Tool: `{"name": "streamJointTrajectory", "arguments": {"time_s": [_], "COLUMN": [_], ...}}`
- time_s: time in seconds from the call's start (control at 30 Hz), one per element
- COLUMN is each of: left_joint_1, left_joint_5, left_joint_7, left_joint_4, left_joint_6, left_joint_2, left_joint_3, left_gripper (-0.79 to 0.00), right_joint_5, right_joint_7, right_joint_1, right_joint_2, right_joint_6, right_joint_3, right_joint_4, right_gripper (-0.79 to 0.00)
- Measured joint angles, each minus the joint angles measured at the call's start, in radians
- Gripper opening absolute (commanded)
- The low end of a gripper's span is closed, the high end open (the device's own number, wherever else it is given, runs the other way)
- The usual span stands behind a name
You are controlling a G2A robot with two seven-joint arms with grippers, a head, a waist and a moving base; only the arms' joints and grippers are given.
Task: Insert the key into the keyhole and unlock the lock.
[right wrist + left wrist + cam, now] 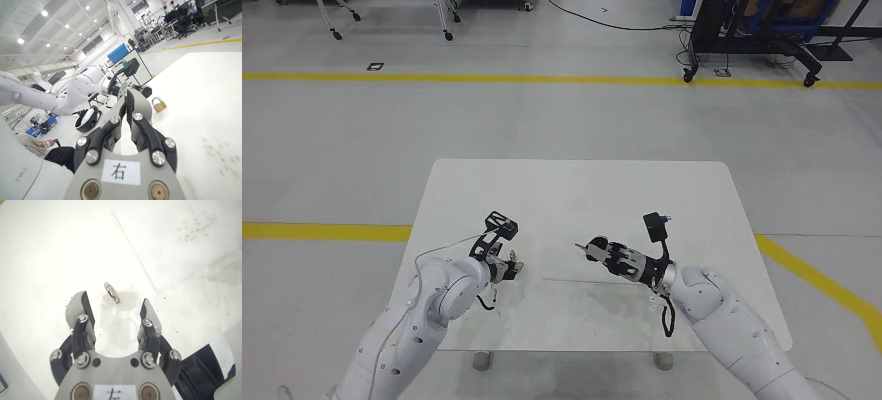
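A small brass padlock (pixel 112 292) with a silver shackle rests on the white table, just beyond the tips of my left gripper (pixel 114 298), which is open with its jaws wide on either side of it. From the right wrist view the padlock (pixel 159 105) lies beside the left gripper (pixel 145 91). My right gripper (pixel 126 99) is shut, held above the table and pointing toward the lock. In the top view a thin metal key (pixel 580 245) sticks out of the right gripper (pixel 592 249), a short way right of the left gripper (pixel 508 266).
The white table (pixel 572 190) is bare beyond the arms, with a thin seam (pixel 132 251) running across it and dark scuff marks (pixel 196 228) off to one side. Its front edge lies close under both arms.
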Motion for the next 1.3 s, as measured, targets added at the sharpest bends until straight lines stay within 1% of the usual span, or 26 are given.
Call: {"name": "streamJointTrajectory", "arguments": {"time_s": [0.13,0.2,0.3,0.37,0.53,0.67,0.73,0.77,0.8,0.83,0.87,1.07,1.3], "left_joint_1": [-0.019,-0.023,-0.031,-0.038,-0.053,-0.065,-0.070,-0.072,-0.074,-0.077,-0.079,-0.098,-0.108], "left_joint_5": [-0.002,-0.004,-0.009,-0.009,-0.009,-0.007,-0.005,-0.006,-0.007,-0.008,-0.008,-0.007,0.014], "left_joint_7": [-0.002,-0.003,-0.009,-0.009,-0.008,-0.012,-0.014,-0.014,-0.013,-0.011,-0.009,-0.017,-0.033], "left_joint_4": [0.024,0.030,0.040,0.047,0.070,0.086,0.094,0.098,0.101,0.106,0.110,0.133,0.137], "left_joint_6": [0.003,0.003,0.000,-0.002,0.012,0.022,0.023,0.024,0.024,0.025,0.026,0.020,-0.012], "left_joint_2": [-0.007,-0.009,-0.013,-0.015,-0.022,-0.026,-0.028,-0.029,-0.030,-0.032,-0.033,-0.042,-0.045], "left_joint_3": [0.015,0.020,0.028,0.033,0.041,0.046,0.049,0.050,0.052,0.053,0.055,0.076,0.085], "left_gripper": [-0.480,-0.514,-0.536,-0.542,-0.523,-0.523,-0.536,-0.554,-0.650,-0.767,-0.785,-0.785,-0.785], "right_joint_5": [0.000,0.000,0.000,0.000,0.000,0.000,0.000,0.000,0.000,0.000,0.000,0.000,0.000], "right_joint_7": [0.000,0.000,0.000,0.000,0.000,0.000,0.000,0.000,0.000,0.000,0.000,0.000,0.000], "right_joint_1": [0.000,0.000,0.000,0.000,0.000,0.000,0.000,0.000,0.000,0.000,0.000,0.000,0.000], "right_joint_2": [0.000,0.000,0.000,0.000,0.000,0.000,0.000,0.000,0.000,0.000,0.000,0.000,0.000], "right_joint_6": [0.000,0.000,0.000,0.000,0.000,0.000,0.000,0.000,0.000,0.000,0.000,0.000,0.000], "right_joint_3": [0.000,0.000,0.000,0.000,0.000,0.000,0.000,0.000,0.000,0.000,0.000,0.000,0.000], "right_joint_4": [0.000,0.000,0.000,0.000,0.000,0.000,0.000,0.000,0.000,0.000,0.000,0.000,0.000], "right_gripper": [-0.785,-0.785,-0.785,-0.785,-0.785,-0.785,-0.785,-0.785,-0.785,-0.785,-0.785,-0.785,-0.785]}}
